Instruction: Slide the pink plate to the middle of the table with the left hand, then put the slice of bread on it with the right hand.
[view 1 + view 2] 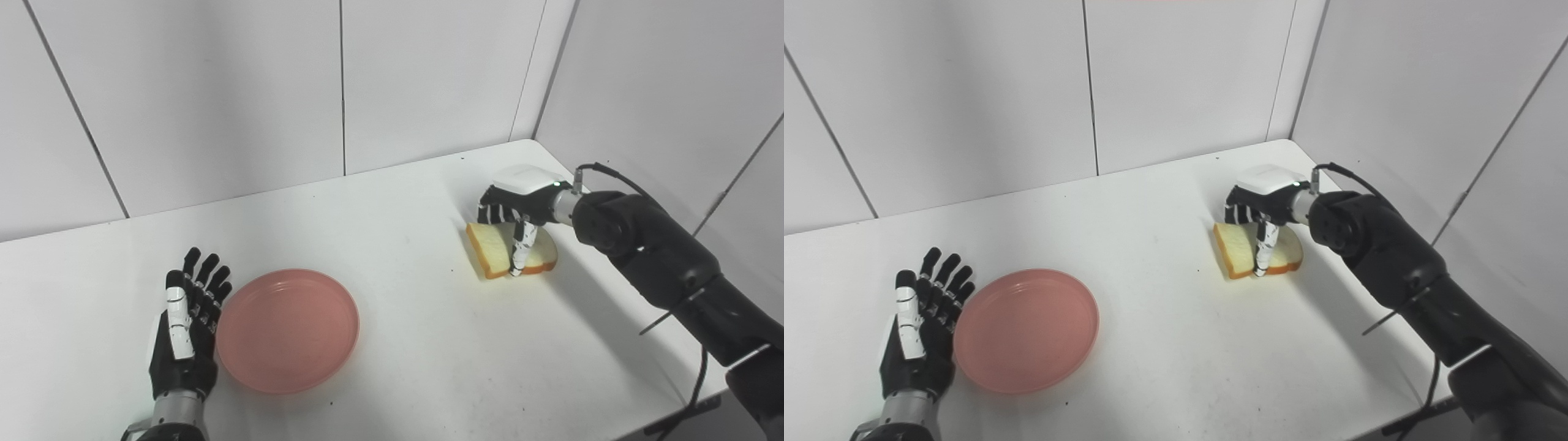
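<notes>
L hand [184, 334] spread flat touching pink plate [288, 331]; R hand [517, 211] pinching bread slice [511, 251] under it — bread step; next needs lift w/ firm grip.

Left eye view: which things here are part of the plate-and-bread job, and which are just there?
Part of the job:
- pink plate, empty, left of centre
- slice of bread, lying near the right edge
- left hand, open beside the plate
- right hand, fingers on the bread

Just there:
- table
- white wall panels
</notes>
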You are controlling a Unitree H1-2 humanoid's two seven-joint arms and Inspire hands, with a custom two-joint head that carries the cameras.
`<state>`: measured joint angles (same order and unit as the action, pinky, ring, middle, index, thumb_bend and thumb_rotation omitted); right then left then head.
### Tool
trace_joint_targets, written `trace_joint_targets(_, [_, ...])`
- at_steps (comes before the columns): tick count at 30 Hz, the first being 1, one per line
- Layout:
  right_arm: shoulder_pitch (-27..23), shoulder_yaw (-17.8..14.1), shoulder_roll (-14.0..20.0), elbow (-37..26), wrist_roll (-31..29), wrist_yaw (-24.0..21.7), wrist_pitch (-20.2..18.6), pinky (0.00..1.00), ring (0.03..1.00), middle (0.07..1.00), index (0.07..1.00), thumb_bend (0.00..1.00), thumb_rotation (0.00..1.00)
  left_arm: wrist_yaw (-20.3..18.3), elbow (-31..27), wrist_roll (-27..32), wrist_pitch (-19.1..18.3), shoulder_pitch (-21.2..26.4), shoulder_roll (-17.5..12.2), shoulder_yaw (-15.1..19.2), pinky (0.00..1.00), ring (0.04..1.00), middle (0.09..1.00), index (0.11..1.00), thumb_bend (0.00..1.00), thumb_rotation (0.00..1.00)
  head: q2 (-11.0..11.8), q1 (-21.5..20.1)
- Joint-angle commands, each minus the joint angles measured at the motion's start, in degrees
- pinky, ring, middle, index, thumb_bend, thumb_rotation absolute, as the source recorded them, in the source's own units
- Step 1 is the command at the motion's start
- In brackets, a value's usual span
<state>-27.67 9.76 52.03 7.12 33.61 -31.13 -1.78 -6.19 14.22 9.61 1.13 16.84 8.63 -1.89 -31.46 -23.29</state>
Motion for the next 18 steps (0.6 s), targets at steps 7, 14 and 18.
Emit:
trace_joint_targets(7, [-4.0,-3.3,1.6,-4.4,-3.0,-1.7,-1.6,0.39,0.449,0.465,0.513,0.53,0.0,0.4,-0.2,-0.7,0.0,0.5,0.4,-0.6,0.94,0.925,0.944,0.948,0.69,1.0,-0.2,1.0])
trace_joint_targets(14, [-4.2,-3.3,0.0,-10.3,-3.9,-4.2,-4.7,0.35,0.429,0.465,0.509,0.53,0.0,0.7,0.1,-1.4,0.3,0.6,0.6,-0.8,0.95,0.924,0.944,0.948,0.69,1.0,-0.3,2.3])
trace_joint_targets(18, [-4.1,-2.9,-2.3,-12.7,-5.0,-3.1,-2.7,0.37,0.443,0.481,0.495,0.53,0.0,1.1,-0.2,-1.7,-0.2,0.4,0.9,-0.9,0.94,0.92,0.94,0.944,0.7,1.0,-0.6,4.9])
